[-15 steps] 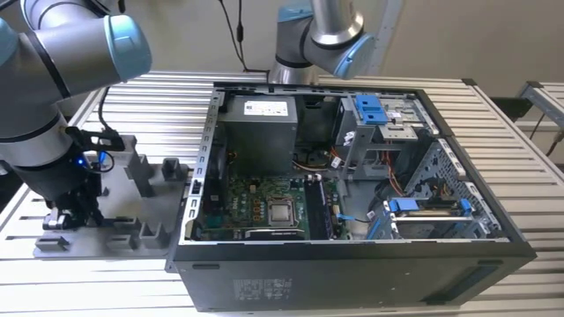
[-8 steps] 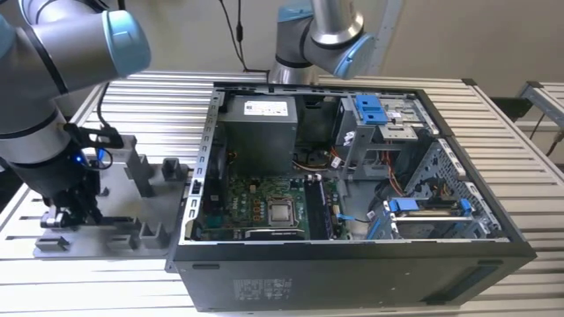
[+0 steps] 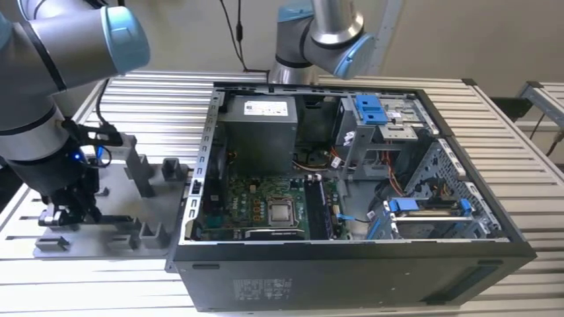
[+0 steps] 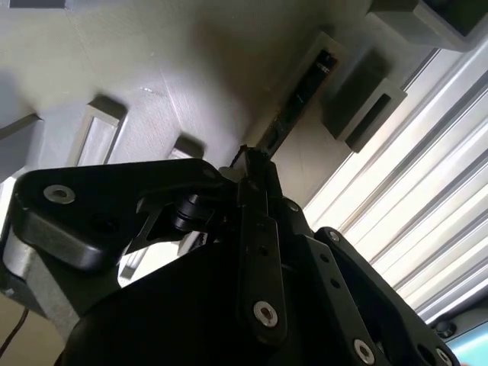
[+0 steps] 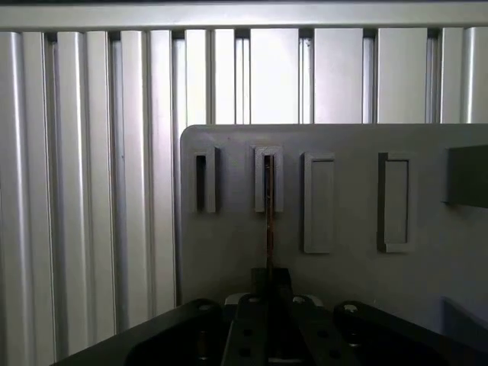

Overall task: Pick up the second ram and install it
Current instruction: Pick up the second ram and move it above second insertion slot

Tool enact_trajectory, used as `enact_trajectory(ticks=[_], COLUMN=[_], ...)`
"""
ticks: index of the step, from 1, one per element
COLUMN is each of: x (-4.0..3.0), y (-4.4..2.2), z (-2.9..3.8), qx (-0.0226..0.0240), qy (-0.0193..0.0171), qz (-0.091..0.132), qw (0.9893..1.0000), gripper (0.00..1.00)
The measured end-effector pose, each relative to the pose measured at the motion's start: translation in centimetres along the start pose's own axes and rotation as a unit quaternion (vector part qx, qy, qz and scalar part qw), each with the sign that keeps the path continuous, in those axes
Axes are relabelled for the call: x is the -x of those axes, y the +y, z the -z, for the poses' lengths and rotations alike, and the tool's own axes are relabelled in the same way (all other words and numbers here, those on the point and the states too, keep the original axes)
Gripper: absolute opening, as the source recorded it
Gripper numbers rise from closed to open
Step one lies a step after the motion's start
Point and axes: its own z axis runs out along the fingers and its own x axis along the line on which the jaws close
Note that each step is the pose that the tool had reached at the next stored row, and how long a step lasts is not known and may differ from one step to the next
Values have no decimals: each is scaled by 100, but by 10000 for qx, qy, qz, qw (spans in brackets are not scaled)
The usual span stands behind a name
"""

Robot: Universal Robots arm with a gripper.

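The second ram [image 5: 268, 213] is seen edge-on as a thin dark stick, standing in a narrow slot of the grey holder plate [image 5: 343, 267]. In the second wrist view the ram [image 4: 299, 95] runs from my fingertips toward a raised slot block. My gripper [image 5: 269, 278] sits over the near end of the stick with its fingers closed against it, and in the second wrist view the gripper [image 4: 255, 164] looks shut on that end. In the exterior view my gripper [image 3: 66, 212] is low over the holder plate [image 3: 132, 198] at the exterior view's left.
An open computer case [image 3: 493, 218] lies to the exterior view's right of the plate, with the motherboard's long black slots [image 3: 319, 208] inside. A second arm [image 3: 317, 33] stands behind the case. Raised grey blocks [image 3: 141, 172] stick up from the plate. The table is ribbed aluminium [image 5: 91, 191].
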Motion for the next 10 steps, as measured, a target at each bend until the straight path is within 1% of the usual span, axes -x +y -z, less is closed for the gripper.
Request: enact_trajectory(ticks=[10], x=[-1], y=[1], z=[27], qx=[2], qy=[2], qz=[0], qw=[10000], gripper=[14])
